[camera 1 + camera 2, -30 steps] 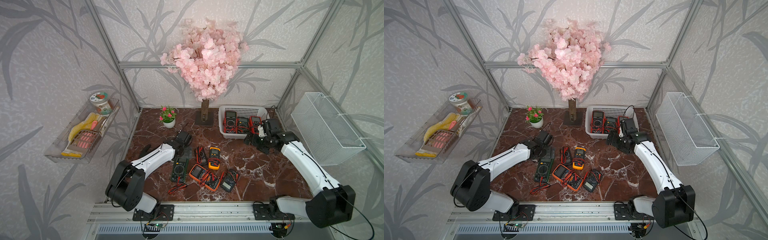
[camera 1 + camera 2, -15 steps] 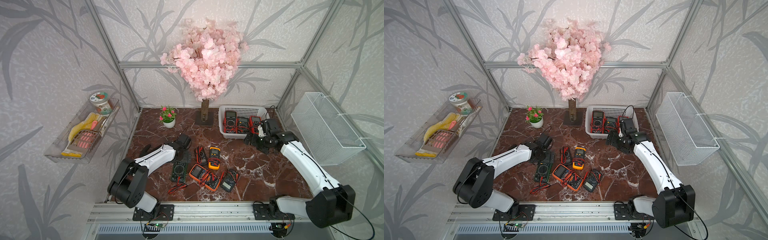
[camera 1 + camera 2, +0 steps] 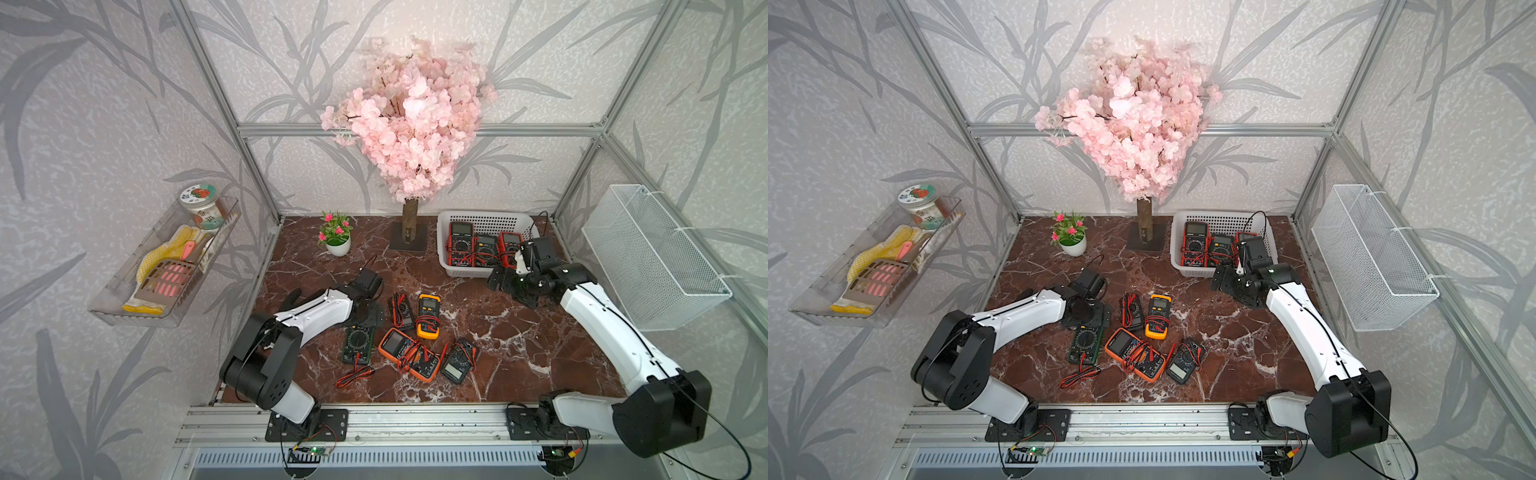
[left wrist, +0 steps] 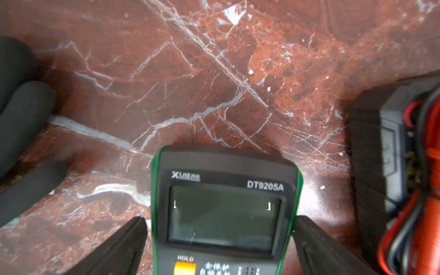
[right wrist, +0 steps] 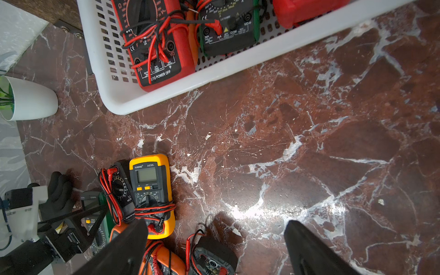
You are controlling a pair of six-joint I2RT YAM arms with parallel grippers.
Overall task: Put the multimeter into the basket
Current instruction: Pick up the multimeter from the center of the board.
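L gripper (image 4: 220, 219) is spread wide, one finger each side of the green multimeter (image 4: 226, 166) at its screen end (flat on the marble tabletop (image 4: 214, 83)), no pinch yet. R gripper (image 5: 214, 222) is spread too, empty, over bare marble. The basket (image 5: 273, 51) sits just ahead of it w/ three meters (image 5: 154, 35) inside.

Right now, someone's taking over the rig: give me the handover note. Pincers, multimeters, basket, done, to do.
Left pincer: open, fingers either side of the display end of the green-edged multimeter; not closed on it.
Right pincer: open, empty, over bare table just in front of the basket.
Done: three multimeters lie in the basket.
To do: grip the green-edged one and carry it to the basket, then the others clustered mid-table, among them the yellow multimeter.
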